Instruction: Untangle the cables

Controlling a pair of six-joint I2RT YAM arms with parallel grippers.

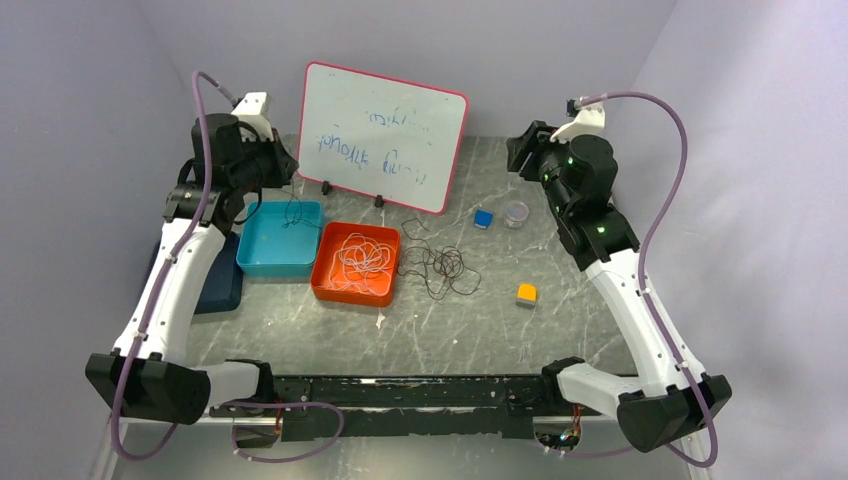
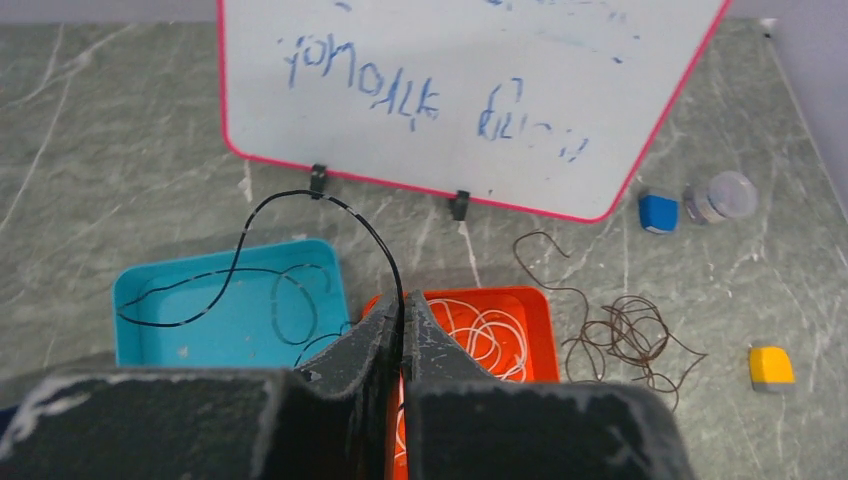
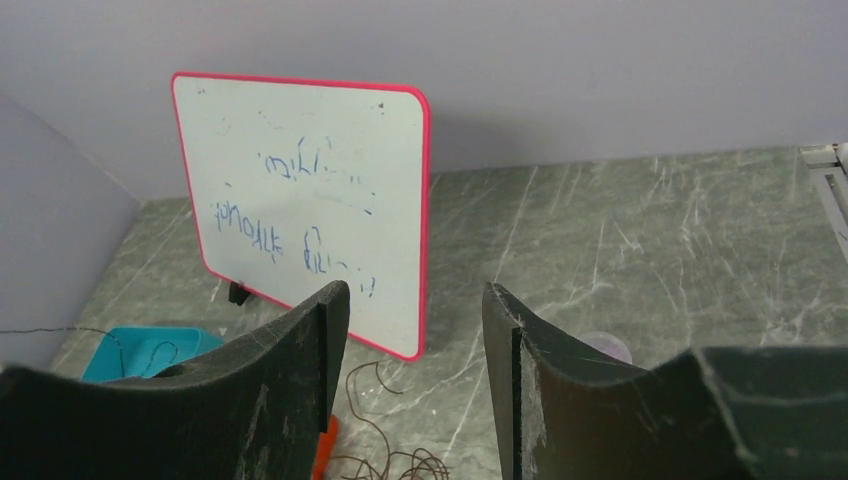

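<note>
A: What does the left wrist camera catch that the overhead one misses?
B: The left gripper [image 2: 402, 322] close up. Its dark, scuffed fingers are pressed together on the thin black cable [image 2: 300, 192]. The cable arcs upward, then drops toward eight o'clock into the teal tray [image 2: 210, 345] and lies there in loose curls.
A: And from above?
B: Both arms, elbows bent, wrists raised over the table's far end. The white cable [image 1: 362, 257] sits coiled in the orange tray [image 1: 345, 293]. The brown cable [image 1: 440, 266] sprawls on the marbled grey table [image 1: 560, 340] at that tray's three o'clock.
A: The right gripper [image 3: 415, 335]?
B: Its own camera shows matte black fingers standing well apart with nothing between them, facing the pink-rimmed whiteboard [image 3: 300, 200].
</note>
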